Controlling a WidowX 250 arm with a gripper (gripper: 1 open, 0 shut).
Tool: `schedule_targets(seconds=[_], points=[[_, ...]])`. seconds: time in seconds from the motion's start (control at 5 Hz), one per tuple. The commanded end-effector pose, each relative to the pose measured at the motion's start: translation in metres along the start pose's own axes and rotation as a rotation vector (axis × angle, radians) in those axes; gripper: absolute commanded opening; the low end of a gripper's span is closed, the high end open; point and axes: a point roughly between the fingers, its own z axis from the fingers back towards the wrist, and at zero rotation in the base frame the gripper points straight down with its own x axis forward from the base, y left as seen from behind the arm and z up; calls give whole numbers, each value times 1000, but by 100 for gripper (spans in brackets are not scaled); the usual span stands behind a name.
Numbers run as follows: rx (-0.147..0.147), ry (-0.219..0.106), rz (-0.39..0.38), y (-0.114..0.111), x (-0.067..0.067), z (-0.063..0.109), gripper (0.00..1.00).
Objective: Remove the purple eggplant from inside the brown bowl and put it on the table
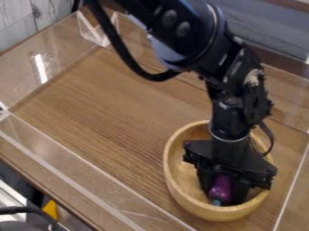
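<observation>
One glossy purple eggplant point(220, 190), clamped in the black gripper point(223, 185), within a round wooden bowl point(182, 189).

I'm watching through one camera, looking steeply down over the table point(103, 117) from above. It is facing the bowl point(187, 200) at the lower right, near enough to be cropping the arm point(182, 32) at the top edge.

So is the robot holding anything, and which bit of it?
Yes, it looks like the fingers have the purple eggplant by its purple body, with the teal stem cap sticking out.
</observation>
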Motion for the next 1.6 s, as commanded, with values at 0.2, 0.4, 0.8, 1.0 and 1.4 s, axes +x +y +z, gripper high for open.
schedule_targets(seconds=[0.2, 0.4, 0.8, 1.0, 1.4], points=[[-14, 5, -66, 13, 6, 31, 0], [-40, -22, -36, 15, 6, 60, 0], [-86, -124, 29, 40, 8, 136, 0], [-70, -132, 67, 52, 2, 135, 0], [-21, -157, 280, 48, 0, 128, 0]])
